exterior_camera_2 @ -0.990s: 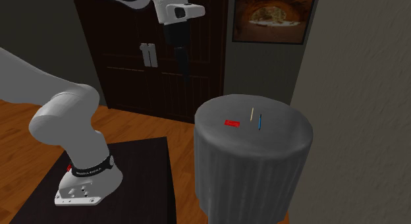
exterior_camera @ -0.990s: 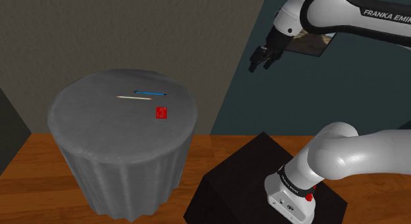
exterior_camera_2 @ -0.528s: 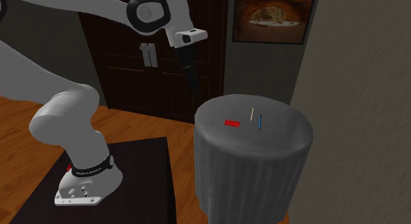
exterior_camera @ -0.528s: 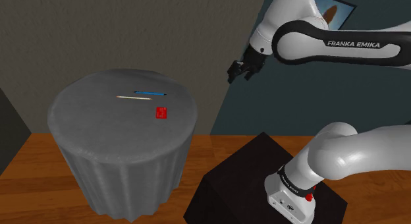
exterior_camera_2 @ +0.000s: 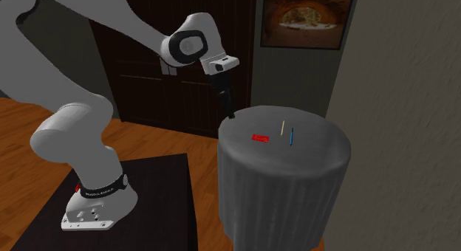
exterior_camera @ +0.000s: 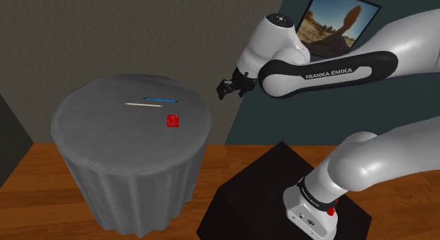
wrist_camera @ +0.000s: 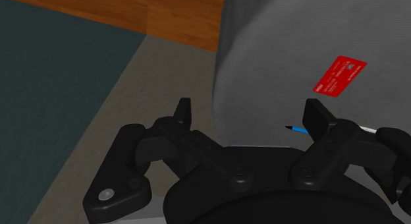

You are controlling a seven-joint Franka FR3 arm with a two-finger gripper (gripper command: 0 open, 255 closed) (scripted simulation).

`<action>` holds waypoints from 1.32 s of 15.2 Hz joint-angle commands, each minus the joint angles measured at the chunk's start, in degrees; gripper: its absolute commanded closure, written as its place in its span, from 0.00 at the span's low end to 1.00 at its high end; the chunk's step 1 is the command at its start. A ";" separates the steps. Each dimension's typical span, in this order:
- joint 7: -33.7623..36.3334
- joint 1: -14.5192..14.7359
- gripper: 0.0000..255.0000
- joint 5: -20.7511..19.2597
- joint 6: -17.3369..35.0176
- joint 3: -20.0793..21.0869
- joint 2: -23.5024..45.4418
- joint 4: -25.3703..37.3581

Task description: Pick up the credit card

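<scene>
The credit card (exterior_camera: 172,120) is a small red rectangle lying flat on a round table draped in grey cloth (exterior_camera: 99,126). In the second exterior view the credit card (exterior_camera_2: 259,138) sits toward the table's near left side. My gripper (exterior_camera: 224,88) hangs in the air just off the table's right edge in the shoulder view, apart from the card. Seen from the second exterior view, the gripper (exterior_camera_2: 230,113) points down at the table's left rim. From the wrist, the gripper (wrist_camera: 250,117) is open with nothing held, and the card (wrist_camera: 340,76) lies beyond one finger.
A blue pen (exterior_camera: 161,100) and a pale thin stick (exterior_camera: 142,104) lie side by side behind the card. The black stand (exterior_camera: 282,189) sits on a wooden floor (exterior_camera: 42,196). A framed picture (exterior_camera: 337,23) hangs on the wall behind the arm. Dark doors (exterior_camera_2: 148,57) stand behind.
The arm has swung down and toward the table. The gripper moved leftward and lower in the shoulder view, from high beside the picture to the table's rim. The fingers stay apart.
</scene>
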 commanded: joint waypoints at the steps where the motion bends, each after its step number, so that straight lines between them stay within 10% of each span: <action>1: 5.63 -2.01 0.00 -2.99 4.32 3.42 4.66 1.02; 9: 37.83 -11.88 0.00 -31.80 11.26 15.66 25.74 11.22; 14: 56.38 -7.59 0.00 -50.72 7.20 13.44 40.11 21.88; 20: 68.01 0.33 0.00 -62.07 1.99 8.34 54.82 36.05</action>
